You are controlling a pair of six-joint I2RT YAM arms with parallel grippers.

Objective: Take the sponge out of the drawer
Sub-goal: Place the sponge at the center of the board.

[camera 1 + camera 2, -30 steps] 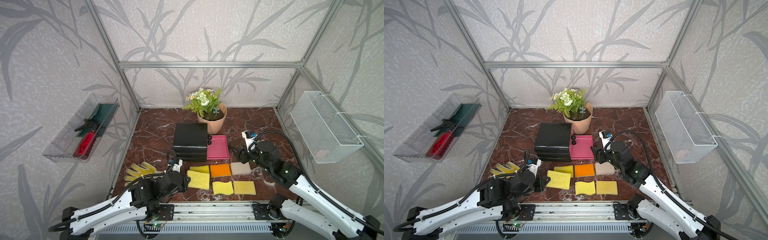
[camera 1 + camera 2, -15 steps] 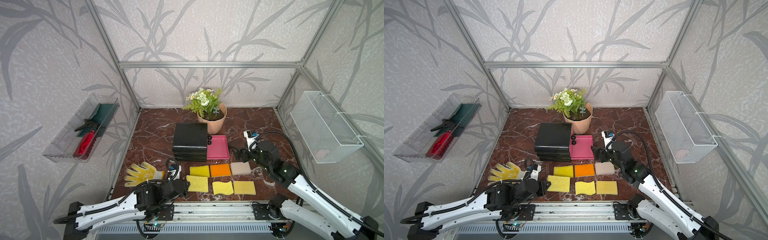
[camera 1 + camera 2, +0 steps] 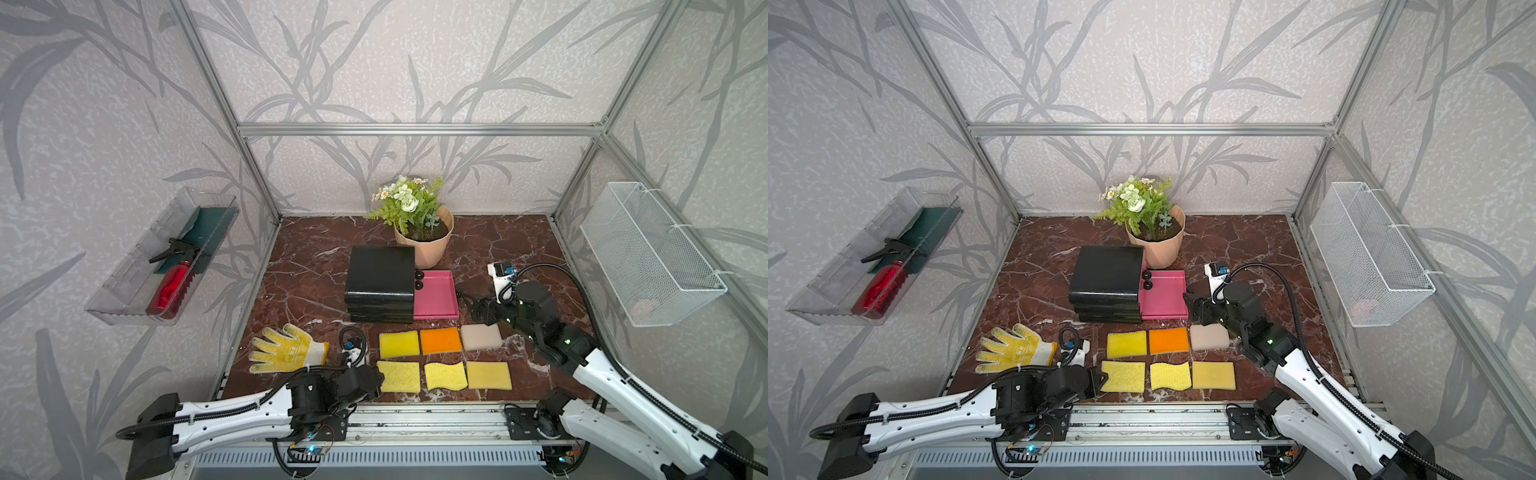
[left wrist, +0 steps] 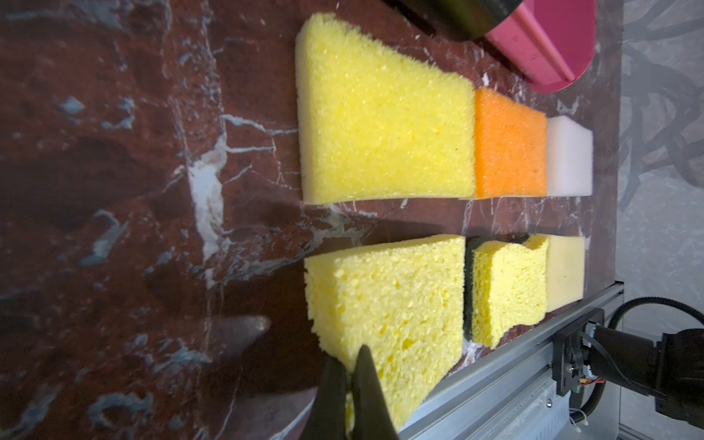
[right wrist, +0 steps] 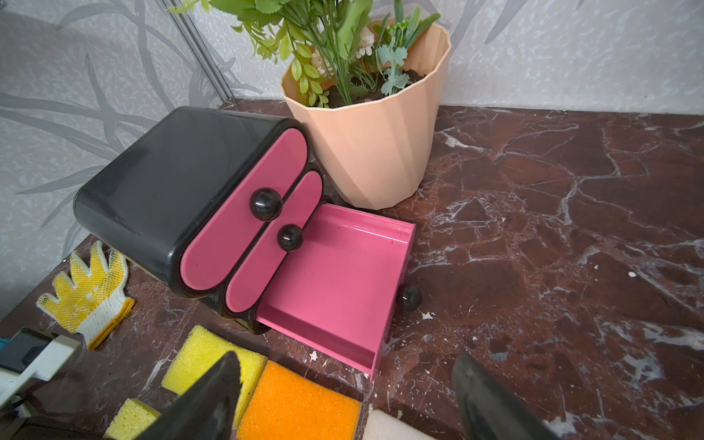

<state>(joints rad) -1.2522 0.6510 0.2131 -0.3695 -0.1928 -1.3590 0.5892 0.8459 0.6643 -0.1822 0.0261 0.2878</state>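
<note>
The black drawer unit [image 3: 380,274] has its bottom pink drawer [image 3: 436,295] [image 5: 343,274] pulled out, with nothing inside. Several sponges lie in two rows in front of it. My left gripper [image 3: 380,380] [image 4: 348,365] is shut on the near edge of the front-left yellow sponge [image 3: 401,376] [image 4: 388,304], which rests on the table. My right gripper [image 3: 467,305] [image 5: 344,356] stands open and holds nothing, just right of the drawer and above the white sponge [image 3: 481,336]. An orange sponge [image 5: 297,404] shows between its fingers.
A yellow glove [image 3: 286,349] lies at the front left. A potted plant [image 3: 424,237] stands behind the drawer unit. A wire basket [image 3: 648,257] hangs on the right wall, a clear tray with a red spray bottle [image 3: 166,286] on the left wall. A metal rail [image 3: 415,415] runs along the front edge.
My left arm has drawn back toward the front edge, carrying the yellow sponge into the front row and uncovering the glove. My right gripper has opened wider.
</note>
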